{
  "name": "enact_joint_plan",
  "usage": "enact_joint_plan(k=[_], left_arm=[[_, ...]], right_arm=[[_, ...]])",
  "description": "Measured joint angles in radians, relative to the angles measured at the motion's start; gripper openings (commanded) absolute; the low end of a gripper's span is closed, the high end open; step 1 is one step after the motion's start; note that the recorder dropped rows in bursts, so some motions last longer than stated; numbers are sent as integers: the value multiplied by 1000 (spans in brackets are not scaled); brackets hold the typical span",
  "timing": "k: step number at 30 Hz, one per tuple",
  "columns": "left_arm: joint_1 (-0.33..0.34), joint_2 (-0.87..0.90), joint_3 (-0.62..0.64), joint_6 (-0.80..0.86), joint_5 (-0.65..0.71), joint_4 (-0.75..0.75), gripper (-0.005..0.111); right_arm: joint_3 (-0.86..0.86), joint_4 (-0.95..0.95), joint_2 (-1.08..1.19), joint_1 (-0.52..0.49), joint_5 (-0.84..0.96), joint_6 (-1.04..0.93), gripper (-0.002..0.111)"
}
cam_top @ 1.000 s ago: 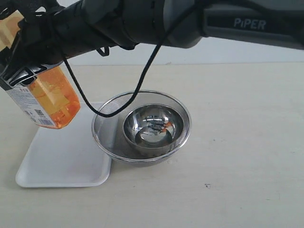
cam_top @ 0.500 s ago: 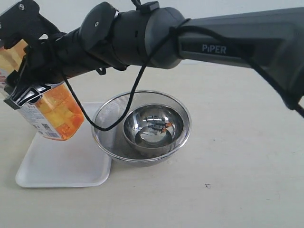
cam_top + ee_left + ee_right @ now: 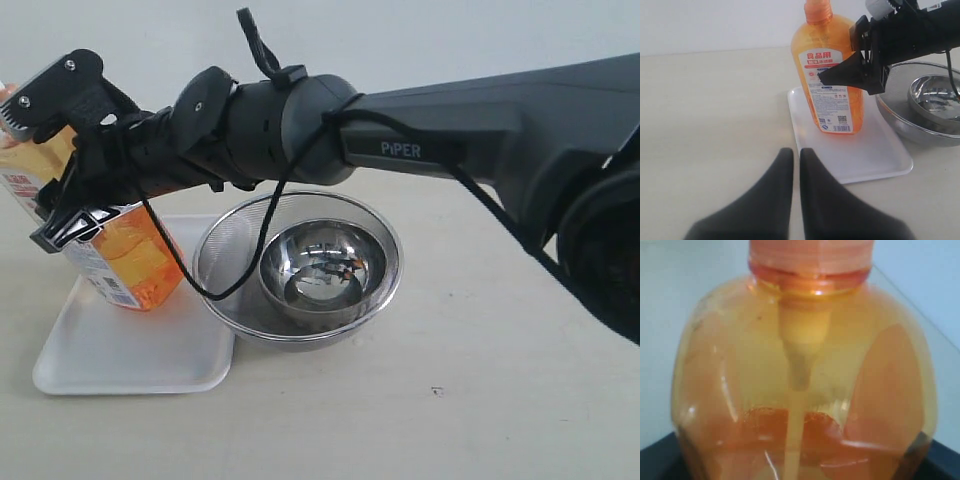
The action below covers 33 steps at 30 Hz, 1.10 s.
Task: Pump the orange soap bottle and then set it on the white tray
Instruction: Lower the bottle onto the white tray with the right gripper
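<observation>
One item held. Exterior view: orange soap bottle (image 3: 130,265) tilted over white tray (image 3: 120,355), base at or just above it, clamped across the upper body by right gripper (image 3: 62,160). Steel bowl (image 3: 322,262) nested in mesh strainer (image 3: 215,255), nothing inside. Left wrist view: left gripper (image 3: 795,151) closed on nothing, high up and well back from the tray. Right wrist view: bottle part-filled – probably weighty, smooth, slightly yielding; best gripped across the flat sides.

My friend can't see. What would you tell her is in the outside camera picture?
The right gripper holds the orange soap bottle tilted over the white tray. Beside the tray sits a mesh strainer with a steel bowl inside.
</observation>
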Motion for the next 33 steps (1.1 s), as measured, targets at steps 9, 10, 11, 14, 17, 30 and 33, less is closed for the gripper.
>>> enact_joint_plan(k=[9, 10, 11, 14, 17, 30, 33], left_arm=[[0, 0, 0, 0, 0, 0, 5], [0, 0, 0, 0, 0, 0, 5], [0, 0, 0, 0, 0, 0, 5], [0, 0, 0, 0, 0, 0, 5], [0, 0, 0, 0, 0, 0, 5], [0, 0, 0, 0, 0, 0, 5], [0, 0, 0, 0, 0, 0, 5]], right_arm=[[-10, 18, 11, 0, 12, 0, 17], [-10, 18, 11, 0, 14, 0, 22], [-10, 18, 11, 0, 14, 0, 28], [-10, 18, 11, 0, 16, 0, 34], [-10, 18, 11, 0, 16, 5, 34], [-10, 20, 11, 0, 28, 16, 40], [-10, 20, 11, 0, 31, 16, 51]])
